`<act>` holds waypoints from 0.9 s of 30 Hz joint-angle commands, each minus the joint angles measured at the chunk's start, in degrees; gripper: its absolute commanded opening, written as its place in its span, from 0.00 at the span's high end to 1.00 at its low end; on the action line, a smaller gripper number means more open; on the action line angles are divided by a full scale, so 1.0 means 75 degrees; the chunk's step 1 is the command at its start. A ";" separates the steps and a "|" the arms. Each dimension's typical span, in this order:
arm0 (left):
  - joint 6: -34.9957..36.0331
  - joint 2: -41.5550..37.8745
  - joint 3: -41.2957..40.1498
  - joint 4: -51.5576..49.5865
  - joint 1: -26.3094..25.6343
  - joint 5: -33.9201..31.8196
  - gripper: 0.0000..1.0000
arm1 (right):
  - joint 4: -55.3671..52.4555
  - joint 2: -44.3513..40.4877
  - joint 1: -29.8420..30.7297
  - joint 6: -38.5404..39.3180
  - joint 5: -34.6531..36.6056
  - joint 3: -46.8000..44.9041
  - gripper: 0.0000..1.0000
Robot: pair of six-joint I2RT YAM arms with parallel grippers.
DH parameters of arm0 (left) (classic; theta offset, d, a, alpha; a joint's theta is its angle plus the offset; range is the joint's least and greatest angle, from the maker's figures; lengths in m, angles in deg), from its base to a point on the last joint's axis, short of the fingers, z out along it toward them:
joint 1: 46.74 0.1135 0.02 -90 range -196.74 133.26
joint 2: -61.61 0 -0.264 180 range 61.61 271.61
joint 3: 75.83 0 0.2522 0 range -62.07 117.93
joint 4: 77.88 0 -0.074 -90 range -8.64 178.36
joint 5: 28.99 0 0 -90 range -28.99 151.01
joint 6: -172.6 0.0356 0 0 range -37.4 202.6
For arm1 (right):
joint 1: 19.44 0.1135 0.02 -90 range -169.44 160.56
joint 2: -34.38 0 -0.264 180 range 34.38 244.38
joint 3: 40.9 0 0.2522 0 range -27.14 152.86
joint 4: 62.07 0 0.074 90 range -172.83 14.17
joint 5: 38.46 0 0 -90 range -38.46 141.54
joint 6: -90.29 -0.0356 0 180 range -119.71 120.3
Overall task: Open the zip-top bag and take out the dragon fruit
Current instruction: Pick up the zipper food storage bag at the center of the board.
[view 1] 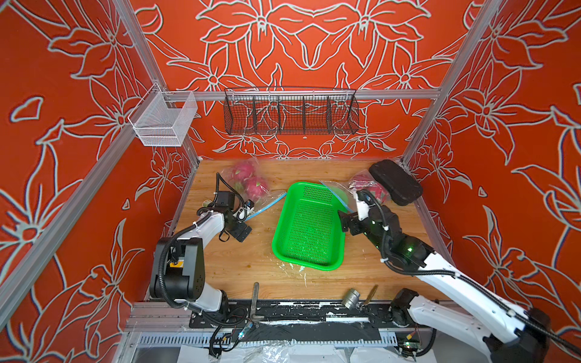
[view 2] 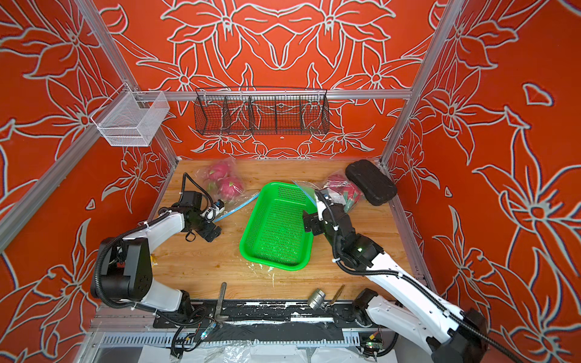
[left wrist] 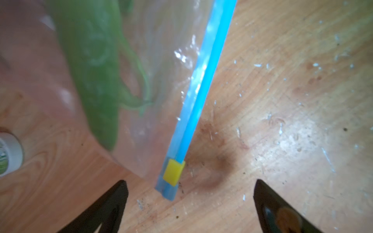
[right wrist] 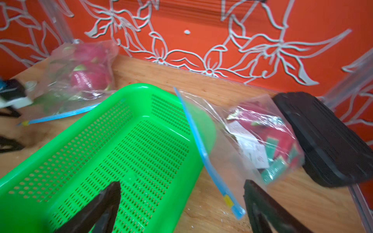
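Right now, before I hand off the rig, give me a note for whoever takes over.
Both open and empty: left gripper just short of the yellow slider on the left bag; right gripper over the green tray rim, beside the right bag.
The dragon fruit sits inside both bags, zips apparently shut.
Done: nothing. Left: unzip each bag, take fruit out.

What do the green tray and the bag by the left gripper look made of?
Green tray: probably glossy moulded plastic, given its shiny rim and punched slots. Bag: thin clear plastic film, crinkled and glinting; its blue zip strip and yellow slider look stiffer.
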 commanded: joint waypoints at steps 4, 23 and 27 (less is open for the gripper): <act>-0.0111 -0.0332 -0.0379 0.1270 -0.0038 -0.0152 0.09 | 0.0479 0.1169 0.0557 0.1009 -0.0209 0.0852 0.03; 0.0174 -0.0275 -0.0191 0.0889 -0.0048 0.0416 1.00 | 0.2333 0.3090 0.0884 0.3130 -0.2267 0.1403 0.03; 0.0057 -0.0863 -0.0048 0.0485 -0.0038 0.0373 1.00 | 0.2903 0.3679 0.0895 0.3911 -0.2921 0.1598 0.03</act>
